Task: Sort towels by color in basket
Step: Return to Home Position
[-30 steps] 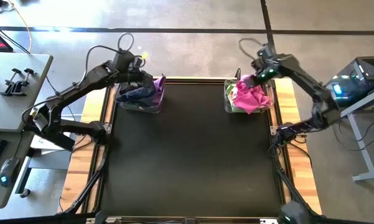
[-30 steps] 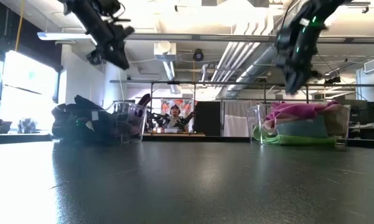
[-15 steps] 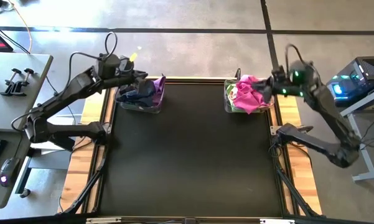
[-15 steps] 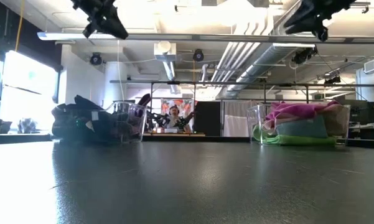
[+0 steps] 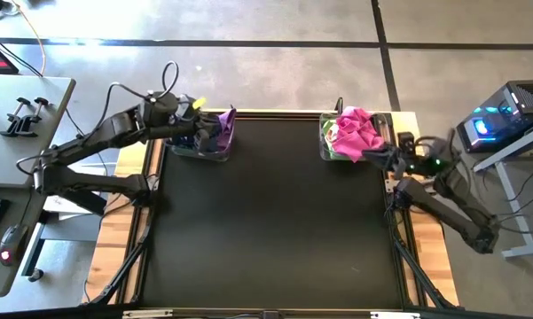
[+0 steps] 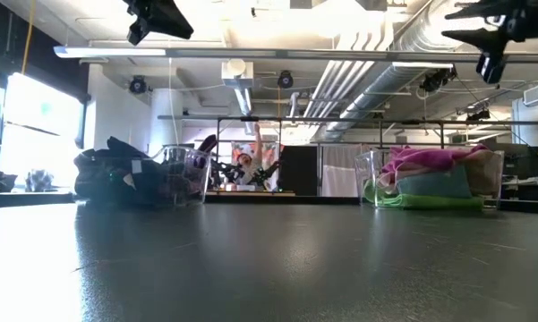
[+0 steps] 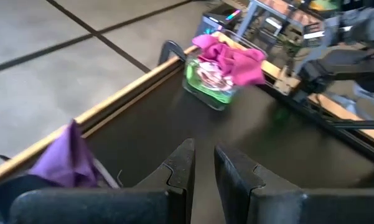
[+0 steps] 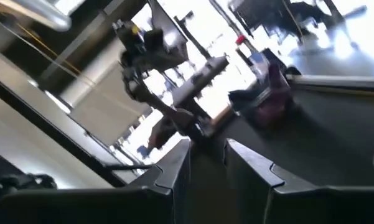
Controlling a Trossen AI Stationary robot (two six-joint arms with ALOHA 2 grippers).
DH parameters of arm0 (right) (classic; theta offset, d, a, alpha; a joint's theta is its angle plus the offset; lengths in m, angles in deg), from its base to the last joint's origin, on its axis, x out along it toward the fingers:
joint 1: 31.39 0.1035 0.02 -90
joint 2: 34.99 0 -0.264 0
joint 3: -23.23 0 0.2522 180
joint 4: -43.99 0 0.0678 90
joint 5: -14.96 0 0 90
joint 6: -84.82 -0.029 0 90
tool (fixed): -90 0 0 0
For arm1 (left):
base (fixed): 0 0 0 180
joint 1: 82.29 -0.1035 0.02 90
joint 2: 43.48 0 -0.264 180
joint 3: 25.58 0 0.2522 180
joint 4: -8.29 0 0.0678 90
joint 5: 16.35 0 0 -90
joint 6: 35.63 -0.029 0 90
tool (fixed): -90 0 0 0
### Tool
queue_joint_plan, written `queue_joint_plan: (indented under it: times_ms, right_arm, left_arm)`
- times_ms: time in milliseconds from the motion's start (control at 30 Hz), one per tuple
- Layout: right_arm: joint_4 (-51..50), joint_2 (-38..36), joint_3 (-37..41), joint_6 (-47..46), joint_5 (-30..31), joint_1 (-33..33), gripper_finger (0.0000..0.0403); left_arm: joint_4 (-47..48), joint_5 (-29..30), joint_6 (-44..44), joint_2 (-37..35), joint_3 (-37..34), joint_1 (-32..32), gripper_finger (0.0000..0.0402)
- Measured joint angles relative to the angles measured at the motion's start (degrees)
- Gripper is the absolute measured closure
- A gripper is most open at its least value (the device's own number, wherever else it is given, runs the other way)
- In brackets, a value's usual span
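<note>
Left gripper [image 7: 203,149] and right gripper [image 8: 206,144] had withdrawn from the binned towels [image 5: 358,131], fingers seemingly almost together, empty; sorting looked done.

Both arms are matte black, built of slim tubular links joined by chunkier rounded joints. The left arm [image 5: 97,142] carries a thin black cable [image 5: 170,73] looping above its wrist, and a small yellow tag [image 5: 198,104]. The right arm [image 5: 452,199] shows a green light [image 5: 436,162]. The left gripper [image 7: 202,158] and right gripper [image 8: 206,149] each have two dark, angular, tapering fingers [image 7: 180,171].
</note>
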Motion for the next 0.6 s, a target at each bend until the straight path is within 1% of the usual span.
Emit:
queue_joint_plan:
  times_ms: [67, 133, 167, 200, 300, 467, 567, 600]
  right_arm:
    - [1.42, -4.44, 3.12, -0.98, 2.24, 1.31, 0.0305]
    - [3.39, -4.95, 5.31, -1.48, 3.08, 2.30, 0.0305]
    - [3.37, -4.40, 6.03, -1.15, 2.92, 2.83, 0.0305]
    - [5.48, -3.71, 6.95, -0.13, 2.94, 3.52, 0.0305]
    - [15.05, -3.26, 11.01, 0.06, 3.74, 5.75, 0.0305]
    - [31.65, -3.64, 19.37, -1.34, 8.83, 11.28, 0.0305]
    - [33.88, -3.57, 24.01, -1.61, 11.05, 14.45, 0.0309]
    - [32.38, -3.56, 24.36, -1.82, 11.85, 15.49, 0.0313]
  left_arm:
    - [0.02, 0.13, 0.82, 0.00, 0.00, 1.71, 0.0354]
    - [0.02, 1.19, 0.92, 0.02, 0.00, 3.33, 0.0354]
    - [0.10, 1.98, 0.90, 0.02, 0.00, 4.06, 0.0354]
    - [0.20, 2.90, 0.98, 0.07, 0.00, 4.93, 0.0354]
    - [1.31, 5.89, 2.26, -0.10, 0.00, 6.75, 0.0354]
    - [4.11, 9.35, 5.59, -0.51, 0.00, 8.28, 0.0354]
    - [5.90, 12.06, 8.83, -0.48, 0.00, 8.79, 0.0354]
    - [6.40, 12.90, 9.46, -0.48, 0.00, 8.85, 0.0354]
